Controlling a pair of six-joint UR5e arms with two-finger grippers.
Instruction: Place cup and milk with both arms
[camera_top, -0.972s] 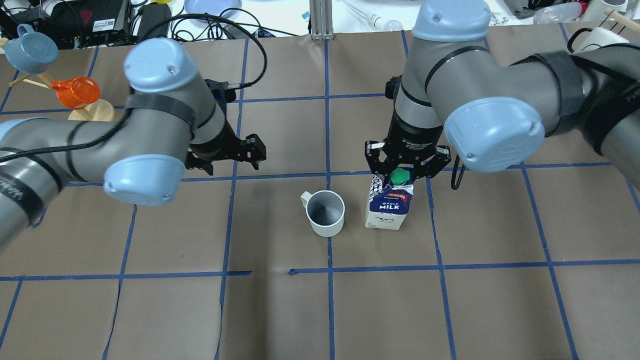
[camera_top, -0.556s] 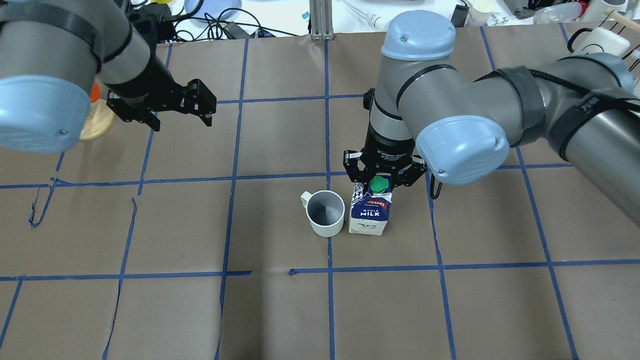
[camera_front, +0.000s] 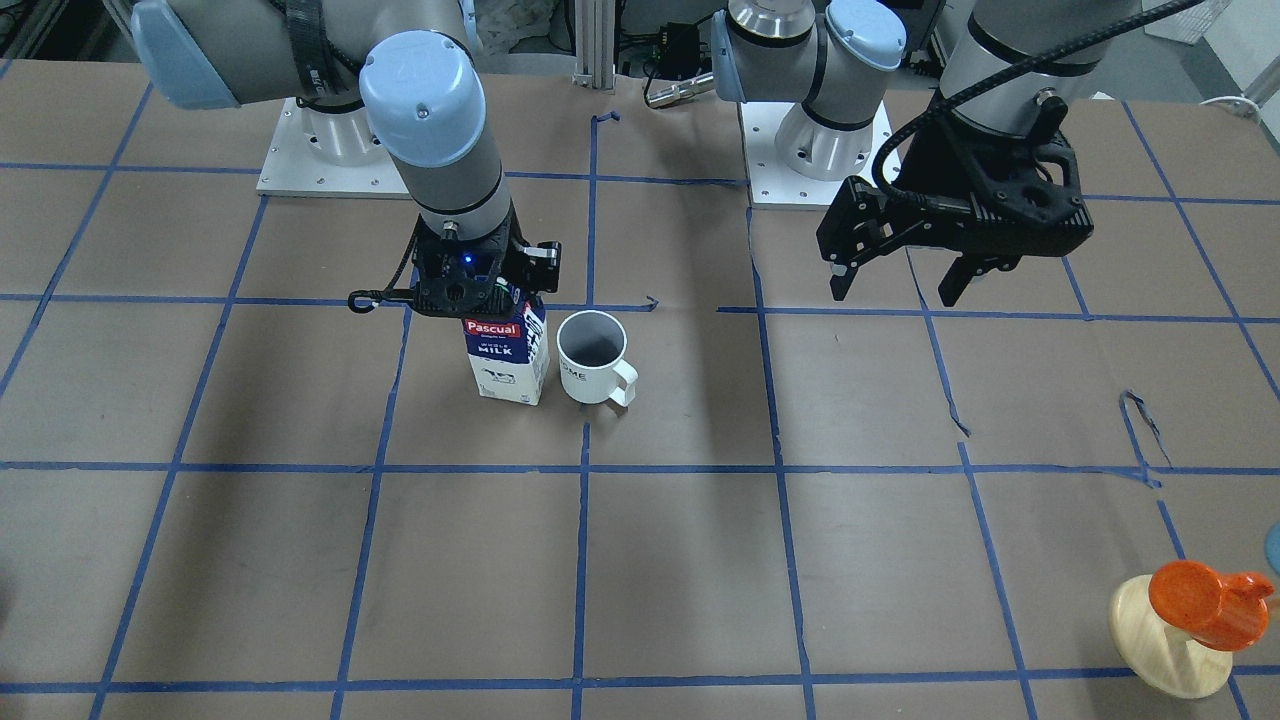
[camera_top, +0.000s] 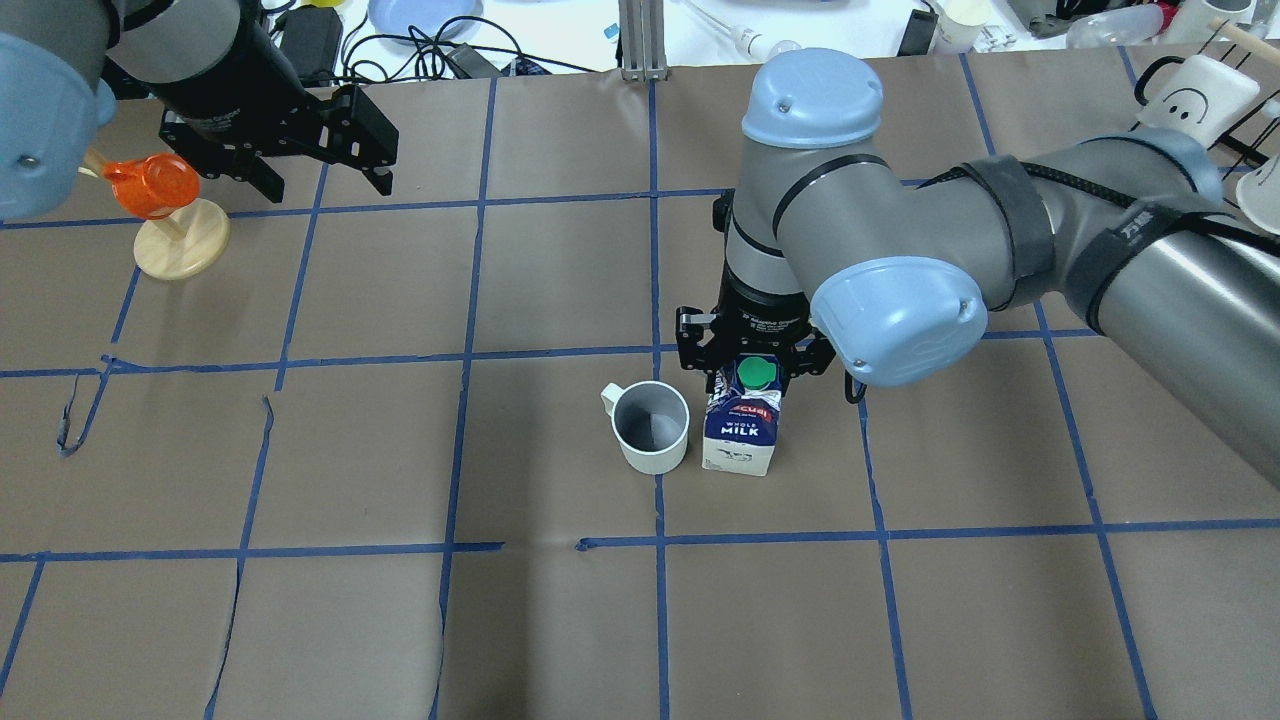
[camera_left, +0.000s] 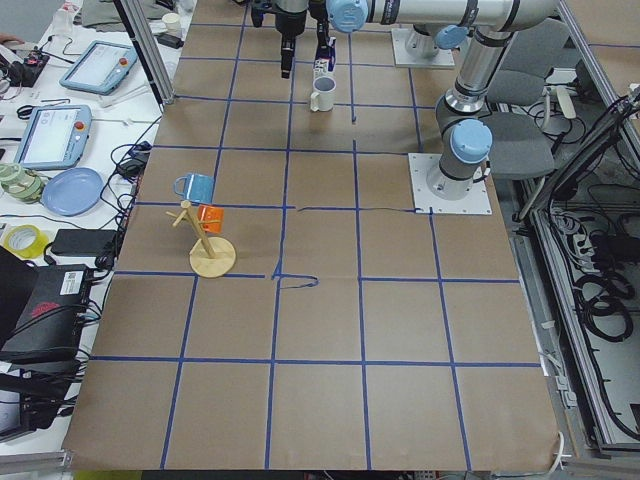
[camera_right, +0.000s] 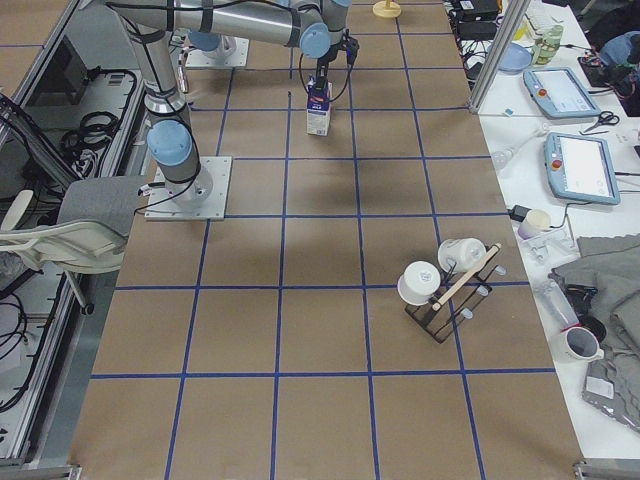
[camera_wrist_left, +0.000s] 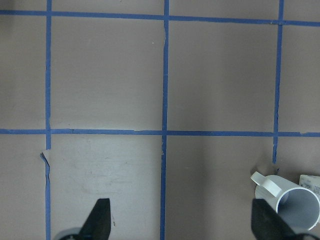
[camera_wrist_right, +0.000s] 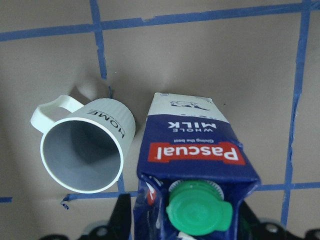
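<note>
The right arm bends in over the middle with its wrist pointing straight down and the right claw opening around the top of the milk, while the left arm hangs raised at the far left, the left claw spread wide and holding nothing.

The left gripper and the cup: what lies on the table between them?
Nothing but bare brown paper crossed by blue tape lines lies between the left gripper and the cup; the overhead view shows it best.

Grey arms, lt-blue joint caps, blk straps & cable.
</note>
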